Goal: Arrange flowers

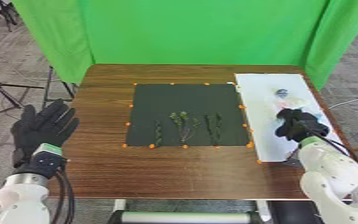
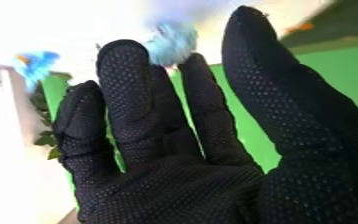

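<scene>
A pale blue flower lies on the white sheet near the right hand — open, fingers loosely extended; contact I cannot tell. Green sprigs lie on the black mat — to its left, the left hand is open.

In the head view, the right robot hand hides part of the white sheet; the pale shapes just beyond it are too small and faint to make out. The leaves of the green sprigs are too small to tell their kind. The bottom edge cuts off the left arm. In the right wrist view, fingers partly cover a blurred pale blue bloom; another blue flower is blurred too.
</scene>
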Available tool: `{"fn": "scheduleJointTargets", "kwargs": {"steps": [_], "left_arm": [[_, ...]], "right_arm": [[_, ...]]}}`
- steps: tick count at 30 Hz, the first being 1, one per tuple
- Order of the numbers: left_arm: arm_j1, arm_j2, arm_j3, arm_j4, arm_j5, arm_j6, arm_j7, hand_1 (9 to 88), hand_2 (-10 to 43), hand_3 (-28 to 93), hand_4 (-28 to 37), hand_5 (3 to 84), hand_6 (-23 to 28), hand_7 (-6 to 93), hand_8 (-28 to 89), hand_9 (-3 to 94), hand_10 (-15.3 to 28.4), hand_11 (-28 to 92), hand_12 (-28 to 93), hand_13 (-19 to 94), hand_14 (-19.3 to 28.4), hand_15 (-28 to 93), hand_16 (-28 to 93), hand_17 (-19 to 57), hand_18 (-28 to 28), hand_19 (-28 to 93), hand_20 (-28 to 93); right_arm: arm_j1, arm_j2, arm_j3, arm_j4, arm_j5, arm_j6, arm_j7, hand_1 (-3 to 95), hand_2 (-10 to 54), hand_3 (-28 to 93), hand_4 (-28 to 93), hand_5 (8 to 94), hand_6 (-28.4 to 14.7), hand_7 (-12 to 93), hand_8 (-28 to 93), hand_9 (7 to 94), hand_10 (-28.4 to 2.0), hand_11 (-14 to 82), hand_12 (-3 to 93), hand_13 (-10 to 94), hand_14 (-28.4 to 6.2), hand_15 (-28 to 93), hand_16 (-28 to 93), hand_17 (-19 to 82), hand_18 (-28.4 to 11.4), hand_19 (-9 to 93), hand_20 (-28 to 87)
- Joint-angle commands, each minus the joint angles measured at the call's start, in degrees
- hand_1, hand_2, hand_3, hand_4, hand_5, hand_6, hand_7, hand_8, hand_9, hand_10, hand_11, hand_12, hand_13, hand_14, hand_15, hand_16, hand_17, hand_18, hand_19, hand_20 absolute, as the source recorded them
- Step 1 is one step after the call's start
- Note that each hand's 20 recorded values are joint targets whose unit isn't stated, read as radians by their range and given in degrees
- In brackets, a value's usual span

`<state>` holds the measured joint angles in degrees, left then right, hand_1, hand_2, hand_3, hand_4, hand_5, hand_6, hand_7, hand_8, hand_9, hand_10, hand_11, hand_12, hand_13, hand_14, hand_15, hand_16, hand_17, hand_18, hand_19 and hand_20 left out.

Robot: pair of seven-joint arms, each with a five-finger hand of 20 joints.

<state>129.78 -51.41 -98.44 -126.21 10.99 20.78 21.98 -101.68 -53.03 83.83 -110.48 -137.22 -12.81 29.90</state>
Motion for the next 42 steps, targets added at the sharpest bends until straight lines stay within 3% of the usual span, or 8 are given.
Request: {"fn": "scheduleJointTargets", "kwargs": {"steps": [1,5,10,19,25,32,37,42], "left_arm": [[-0.31,0.17,0.88,0.40,1.23,-2.22,-0.87,29.1,14.4,73,-26.6,41.1,7.3,33.9,-15,33.1,14.3,36,14,22,13.3,53,-7,-6.1,13.8,40,17],[-0.66,-0.18,1.52,0.36,0.27,-2.00,-0.61,29.2,14.3,73,-26.5,41.0,7.3,33.7,-15,33.0,14.3,36,14,22,13.5,53,-7,-6.2,13.8,40,17],[-1.09,-0.46,1.56,0.45,0.60,-2.20,-1.31,29.3,14.3,73,-26.7,41.0,7.2,33.8,-15,33.0,14.3,36,14,22,13.4,53,-7,-6.2,13.9,40,17],[-0.80,-0.11,1.35,0.20,0.26,-2.16,-0.61,29.3,14.5,73,-26.7,41.1,7.3,33.7,-15,33.3,14.3,36,14,22,13.4,53,-7,-6.2,13.9,40,17],[-0.61,-0.06,-0.44,0.70,1.97,-4.09,-0.74,29.0,14.4,73,-26.7,41.1,7.3,32.6,-15,33.5,14.4,35,14,23,13.3,51,-7,-5.9,13.8,39,16],[1.93,-0.33,-3.29,0.16,0.49,-3.16,0.85,25.2,16.6,70,-28.2,41.0,7.4,18.7,-11,35.4,14.1,26,10,24,13.3,42,-9,-5.2,13.4,36,14],[2.85,-0.40,-5.68,0.38,0.66,-2.57,1.60,24.6,16.8,70,-28.3,40.7,7.1,17.1,-11,35.3,14.1,25,10,23,13.1,40,-9,-5.1,13.2,36,14],[0.63,-0.17,-4.77,1.25,0.65,-2.32,0.58,24.6,16.7,70,-28.3,40.4,7.0,16.6,-10,34.9,13.9,24,10,23,12.8,39,-9,-5.1,13.1,36,14]], "right_arm": [[2.45,0.82,-1.25,2.77,-0.58,2.88,-0.87,45.0,-9.5,83,-28,38.9,-4.7,20,-14,38.2,-12.1,12.7,11.8,56,-13.5,73,22,28,-23.8,82,47],[4.83,0.94,-2.80,5.28,0.46,2.99,-0.27,48.2,-9.5,80,-28,40.0,-3.8,22,-15,40.0,-10.9,13.9,11.1,57,-11.5,70,28,28,-23.5,82,47],[5.01,0.82,-3.69,6.47,1.94,4.39,1.97,56.1,-9.5,71,-28,54.2,-0.9,25,-16,61.2,-10.1,17.1,14.9,63,-6.8,56,36,31,-22.7,82,47],[3.07,0.72,-4.88,6.46,-0.97,10.19,3.57,63.5,-9.5,63,-28,71.3,0.9,34,1,85.5,-7.1,10.7,41.6,72,-4.7,52,42,34,-22.3,83,48],[2.63,-0.27,-4.65,2.75,-3.91,15.44,2.99,64.1,-9.5,67,-28,78.7,0.3,33,4,90.3,-7.5,12.2,45.6,75,-4.9,54,44,37,-23.3,85,48],[8.40,-1.66,-10.62,-3.81,-3.05,22.42,-2.26,63.8,-9.5,69,-28,80.8,-0.4,31,6,91.4,-7.8,11.7,46.6,76,-5.1,54,45,38,-23.6,86,49],[19.84,-5.53,-21.20,-1.48,3.82,21.11,-9.05,63.6,-9.5,69,-28,80.2,-0.1,32,7,91.2,-7.7,11.8,47.1,76,-5.0,54,45,38,-23.3,86,49],[29.08,-10.66,-30.67,2.11,14.29,16.99,-9.52,62.5,-9.5,70,-28,78.8,0.2,33,8,90.9,-7.6,11.9,47.2,75,-5.0,55,45,38,-23.2,87,49]]}}
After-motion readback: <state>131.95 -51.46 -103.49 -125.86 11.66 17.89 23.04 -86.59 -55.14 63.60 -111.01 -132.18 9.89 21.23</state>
